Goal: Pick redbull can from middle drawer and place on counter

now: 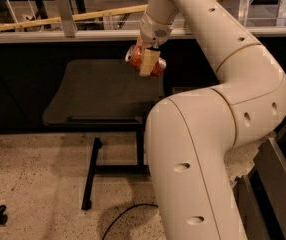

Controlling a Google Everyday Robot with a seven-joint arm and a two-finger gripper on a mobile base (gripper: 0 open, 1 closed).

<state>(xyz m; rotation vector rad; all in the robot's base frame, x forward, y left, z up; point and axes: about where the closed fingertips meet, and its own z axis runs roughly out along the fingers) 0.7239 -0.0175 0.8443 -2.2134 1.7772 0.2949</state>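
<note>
office-like interior | speckled floor (33, 174), black table (98, 91), wooden railing (98, 14) | jaws above table

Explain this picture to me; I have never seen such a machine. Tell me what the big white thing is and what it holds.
The big white shape is a robot arm built of jointed segments. One camera took the picture, looking past the arm; where it is mounted is not known. At the arm's far end, top centre, is its claw, two fingers shut on a red can with a silver top. The can is held tilted in the air, in front of a dark table. A black cable lies on the speckled floor.
</note>
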